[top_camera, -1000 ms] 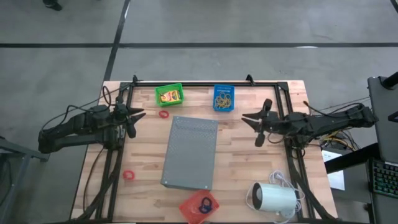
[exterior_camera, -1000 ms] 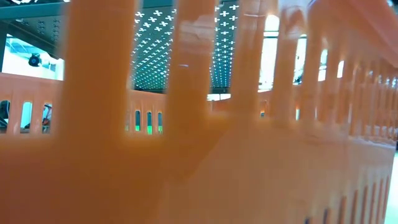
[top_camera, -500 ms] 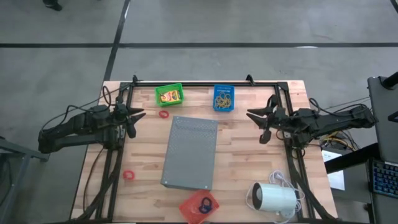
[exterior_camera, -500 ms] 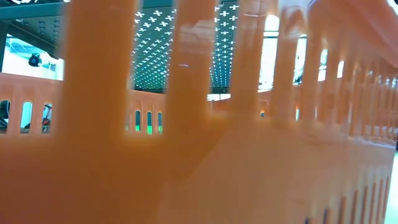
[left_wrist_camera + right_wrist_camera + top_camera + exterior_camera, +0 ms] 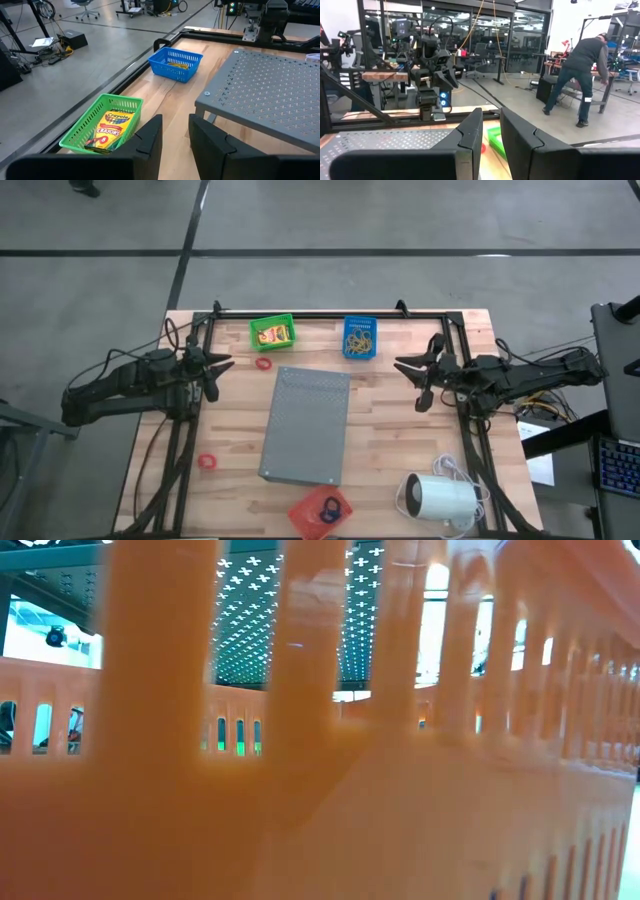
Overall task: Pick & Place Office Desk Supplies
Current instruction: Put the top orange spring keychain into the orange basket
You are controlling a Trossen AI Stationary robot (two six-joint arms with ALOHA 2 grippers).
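Observation:
In the high view my left gripper (image 5: 214, 373) hovers open at the table's left side, and my right gripper (image 5: 418, 376) hovers open at the right side. Neither touches anything. A yellow crayon box (image 5: 112, 128) lies in a green basket (image 5: 272, 332) at the far edge. Tan rubber bands (image 5: 360, 334) lie in a blue basket (image 5: 360, 338) beside it. One red ring (image 5: 264, 364) lies on the table near the green basket, another red ring (image 5: 208, 463) near the left edge. A blue ring (image 5: 329, 504) sits in an orange basket (image 5: 320, 513) at the near edge.
A big grey perforated slab (image 5: 305, 426) stands in the table's middle between the arms. A white cylinder with a cord (image 5: 440, 498) lies at the near right corner. The orange basket's wall (image 5: 320, 790) fills the low view. A person (image 5: 582, 70) stands far off in the room.
My right gripper has drawn back a little toward the table's right edge and stayed open. The left arm and all the objects have kept still.

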